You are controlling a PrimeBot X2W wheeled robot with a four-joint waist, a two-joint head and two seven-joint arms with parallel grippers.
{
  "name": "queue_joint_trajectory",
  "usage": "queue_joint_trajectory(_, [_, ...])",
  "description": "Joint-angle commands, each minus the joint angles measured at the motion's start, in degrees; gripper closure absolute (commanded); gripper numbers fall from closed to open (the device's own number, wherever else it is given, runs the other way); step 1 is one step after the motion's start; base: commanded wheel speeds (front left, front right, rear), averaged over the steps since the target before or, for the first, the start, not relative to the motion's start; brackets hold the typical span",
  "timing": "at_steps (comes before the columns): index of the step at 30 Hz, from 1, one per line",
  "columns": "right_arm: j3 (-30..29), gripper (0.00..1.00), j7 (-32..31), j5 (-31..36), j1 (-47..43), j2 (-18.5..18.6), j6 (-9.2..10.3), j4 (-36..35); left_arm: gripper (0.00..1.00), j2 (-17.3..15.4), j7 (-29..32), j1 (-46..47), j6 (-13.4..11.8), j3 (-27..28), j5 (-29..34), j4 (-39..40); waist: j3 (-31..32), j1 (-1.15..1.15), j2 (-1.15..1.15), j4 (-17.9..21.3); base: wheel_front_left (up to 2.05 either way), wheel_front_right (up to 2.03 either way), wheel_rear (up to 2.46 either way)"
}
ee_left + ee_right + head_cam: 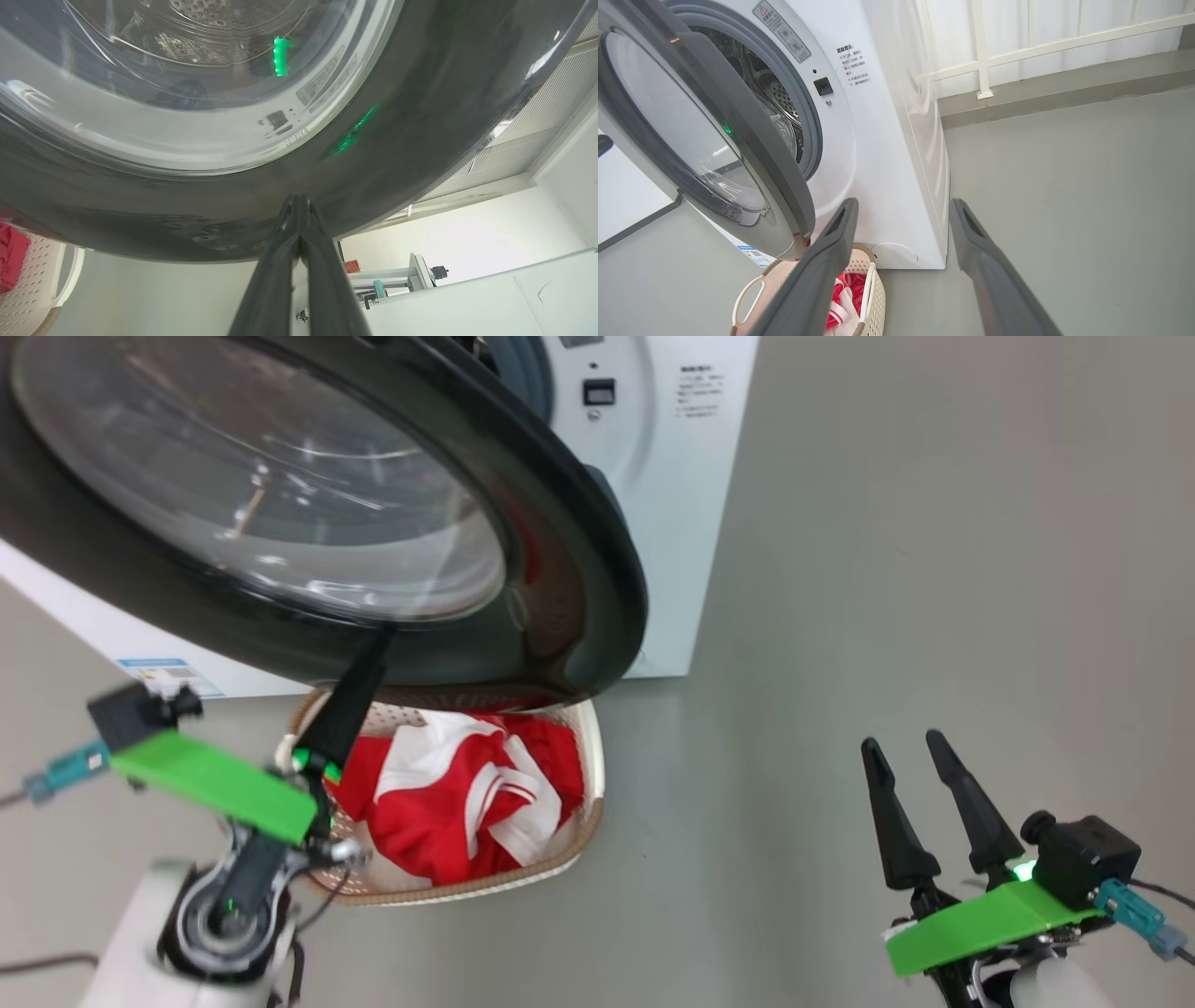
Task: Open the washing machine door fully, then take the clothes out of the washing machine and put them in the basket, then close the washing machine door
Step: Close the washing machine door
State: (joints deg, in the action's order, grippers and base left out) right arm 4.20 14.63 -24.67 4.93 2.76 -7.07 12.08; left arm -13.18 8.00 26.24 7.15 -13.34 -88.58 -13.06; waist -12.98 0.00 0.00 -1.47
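Washing machine door [308,504] stands half open, its glossy black rim met from the front by your left gripper [373,653], whose two dark fingers are pinched together with nothing between them. Directly under the door's lower edge sits the basket [590,756], with the clothes [467,803] heaped inside it in red and white. Behind the door, the washing machine [672,523] shows a steel drum [775,93] with no fabric in the part you can see. Your right gripper [902,742] hangs well off the door's free-edge side, fingers spread wide and holding nothing.

With the clothes in the basket, closing looks like the step in hand. The fingertips are at the rim's outer face, a curved, slick surface that could let them skate off. You would do better to work the contact toward the door's free edge, away from the hinge, where a push turns it most easily. Press toward the opening behind the door and let your wrist follow the arc of the swing instead of driving straight. Whether the door's bottom clears the basket rim beneath it cannot be told from these views, so go slowly there. Keep the right arm out of the gap behind the door, and push until the door sits flush and latches.
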Motion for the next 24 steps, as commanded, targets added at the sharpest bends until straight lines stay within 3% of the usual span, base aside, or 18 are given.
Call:
queue_joint_trajectory(1, [0.90, 0.00, 0.37, 0.24, -0.11, 0.11, -0.42, -1.13, 1.00, -2.08, -0.26, -0.57, 0.34, 1.99, -0.89, 1.78, 1.44, 0.00, 0.00, -1.48, 0.00, 0.00, 0.00])
queue_joint_trajectory(13, [0.33, 0.00, 0.37, 1.12, -3.19, 0.11, -0.42, -0.73, 0.99, -4.89, -3.56, -14.15, 0.34, 4.80, -1.21, 3.75, 4.97, 0.00, 0.00, -3.68, 0.00, 0.00, 0.00])
queue_joint_trajectory(18, [-0.35, 0.00, 0.37, 1.76, -4.45, 0.11, -0.42, -0.80, 0.66, -6.65, -6.46, -18.51, 0.34, 5.60, 0.77, 3.63, 5.74, 0.00, 0.00, -3.94, 0.00, 0.00, 0.00])
queue_joint_trajectory(21, [-0.71, 0.00, 0.37, 2.04, -5.28, 0.11, -0.42, -0.85, 0.51, -7.32, -9.14, -20.13, 0.34, 5.89, 1.80, 3.17, 6.14, 0.00, 0.00, -3.99, 0.00, 0.00, 0.00])
queue_joint_trajectory(24, [-1.02, 0.00, 0.37, 2.24, -6.09, 0.11, -0.42, -0.85, 0.18, -8.58, -12.30, -21.48, 0.34, 5.04, 3.97, 2.57, 6.51, 0.00, 0.00, -3.87, 0.00, 0.00, 0.00])
